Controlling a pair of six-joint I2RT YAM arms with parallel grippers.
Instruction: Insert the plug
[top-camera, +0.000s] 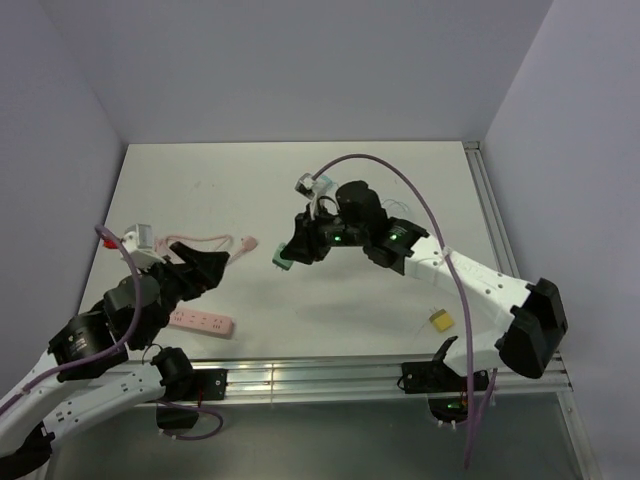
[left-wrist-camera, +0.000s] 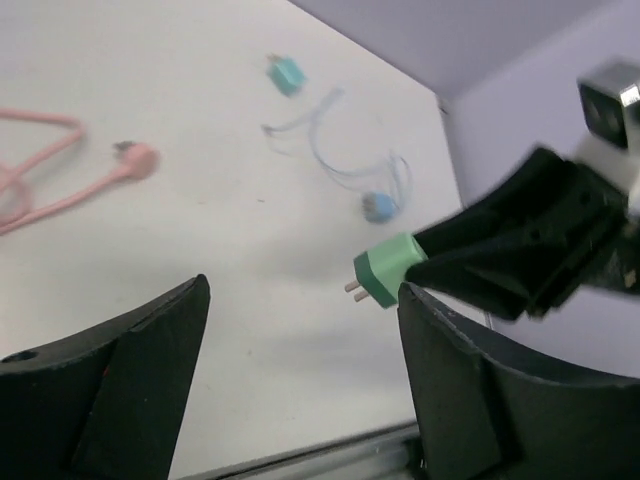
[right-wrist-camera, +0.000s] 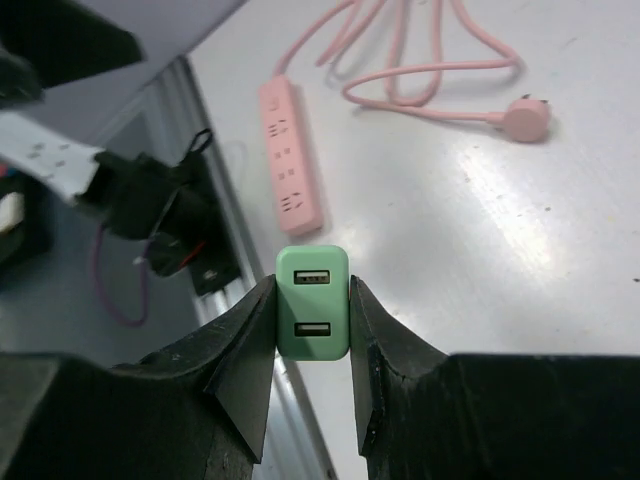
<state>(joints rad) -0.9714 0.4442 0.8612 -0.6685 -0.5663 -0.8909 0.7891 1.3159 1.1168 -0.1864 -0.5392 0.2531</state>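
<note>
The green plug (right-wrist-camera: 313, 302) sits right between the two black fingers of the right gripper (right-wrist-camera: 312, 335). The fingers squeeze it from both sides, one on each side, and hold it up in the air above the white table (top-camera: 380, 190). The end with two small holes faces back toward the wrist camera. The other end, with two little metal pins, sticks out past the fingertips. Past the fingertips and down on the table lies the pink power strip (right-wrist-camera: 291, 170), near the table's edge. Farther out past the fingers, off to one side, a pink cord (right-wrist-camera: 420, 80) curls in loops and ends in a round pink plug head (right-wrist-camera: 526, 118). The left gripper (left-wrist-camera: 302, 290) has its two fingers spread wide apart, and they hold nothing. From its wrist camera, the green plug shows just above the tip of one finger, with the pins pointing across the gap. Out beyond these open fingers, a small teal block (left-wrist-camera: 287, 73) and a small blue thing (left-wrist-camera: 378, 206) with thin wire lie on the table.
</note>
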